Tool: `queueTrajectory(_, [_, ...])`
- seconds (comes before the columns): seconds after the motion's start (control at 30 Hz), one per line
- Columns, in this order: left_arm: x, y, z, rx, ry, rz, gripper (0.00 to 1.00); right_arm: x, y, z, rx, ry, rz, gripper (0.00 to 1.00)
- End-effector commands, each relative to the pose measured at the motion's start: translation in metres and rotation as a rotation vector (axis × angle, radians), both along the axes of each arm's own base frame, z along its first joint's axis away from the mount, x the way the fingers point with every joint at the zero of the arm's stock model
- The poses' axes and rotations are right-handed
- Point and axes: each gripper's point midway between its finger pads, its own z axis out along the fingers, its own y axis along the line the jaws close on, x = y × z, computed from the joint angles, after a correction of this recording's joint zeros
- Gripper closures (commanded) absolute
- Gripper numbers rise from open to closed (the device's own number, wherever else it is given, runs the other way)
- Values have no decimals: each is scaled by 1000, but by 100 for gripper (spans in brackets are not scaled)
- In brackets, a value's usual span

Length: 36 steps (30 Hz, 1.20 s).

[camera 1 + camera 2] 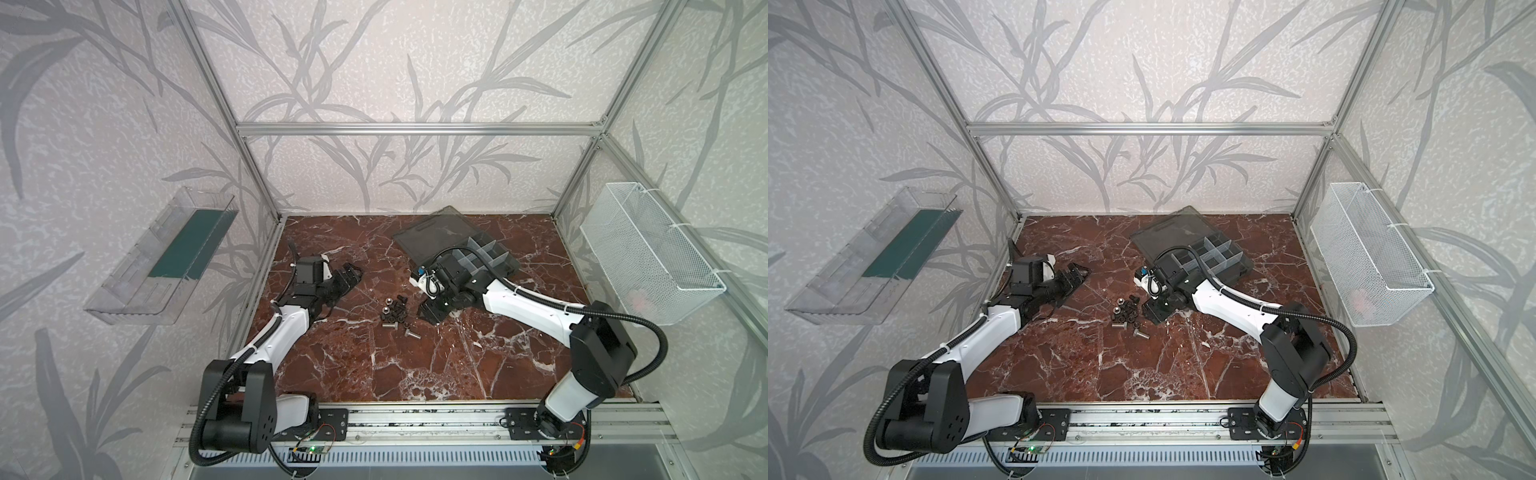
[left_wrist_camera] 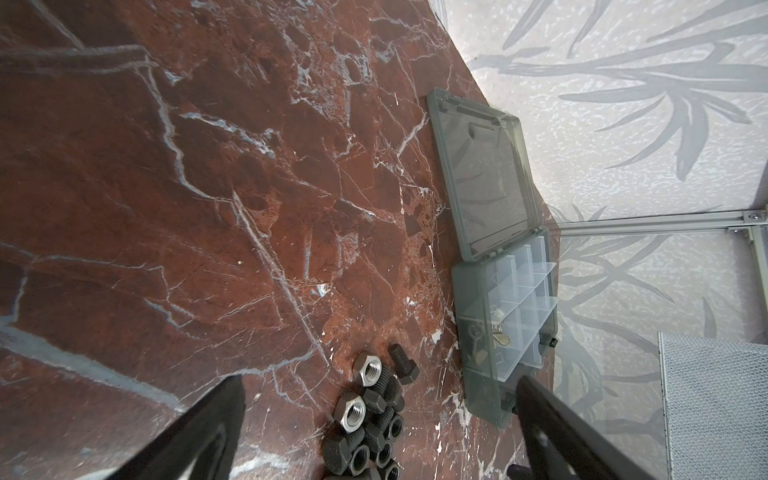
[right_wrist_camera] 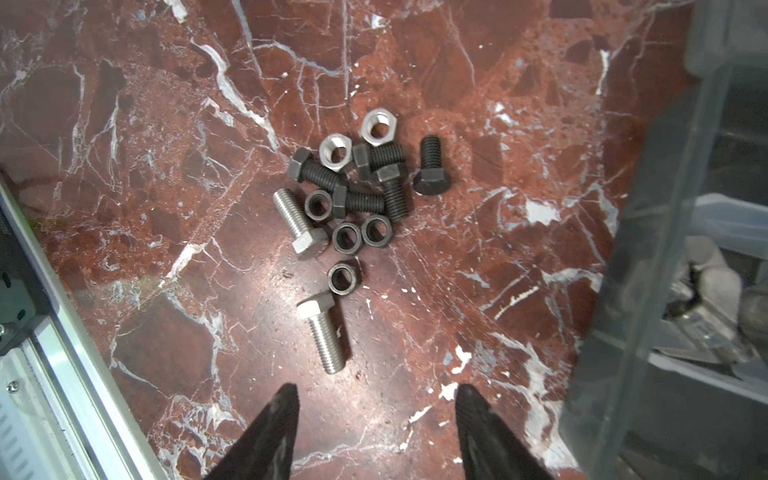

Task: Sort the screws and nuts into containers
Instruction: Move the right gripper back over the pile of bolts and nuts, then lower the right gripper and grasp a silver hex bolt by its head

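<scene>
Thirteen fasteners lie loose on the red marble tabletop [image 1: 457, 365], in one small heap [image 1: 395, 313] about midway between the two arms. The right wrist view allows a count. There are seven screws: five black [image 3: 432, 166] and two silver, one silver screw [image 3: 299, 224] at the edge of the heap and the other [image 3: 324, 340] lying just apart from it. There are six nuts: two silver [image 3: 379, 126] side by side at one end and four dark [image 3: 347, 237], one of which sits next to the head of the lone silver screw.

One smoky-grey organiser box [image 1: 509, 270] stands open behind the right arm, with its lid [image 1: 440, 232] laid flat on the tabletop. One of its compartments [image 2: 519, 299] holds some pale metal pieces [image 2: 498, 328], too blurred to name. The right arm covers part of the box in both top views.

The right claw [image 3: 378, 388] hangs just beside the heap, its fingers apart and nothing between them. The left claw [image 1: 351, 276] is farther off to the left, spread wide and empty.
</scene>
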Motion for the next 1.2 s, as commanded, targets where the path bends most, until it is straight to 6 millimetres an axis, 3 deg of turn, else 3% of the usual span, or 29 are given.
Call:
queueTrajectory(0.0, [2, -1, -2, -15, -2, -9, 1, -4, 12, -7, -1, 4, 21, 38])
queueTrajectory(0.1, [3, -2, -3, -27, -1, -10, 1, -12, 14, -26, -49, 27, 52, 38])
queueTrajectory(0.53, [5, -2, -7, -61, 7, -6, 0, -31, 31, -63, -103, 89, 117, 38])
queueTrajectory(1.17, [3, 2, -7, -83, 10, 12, 1, -37, 46, -93, -183, 100, 137, 38])
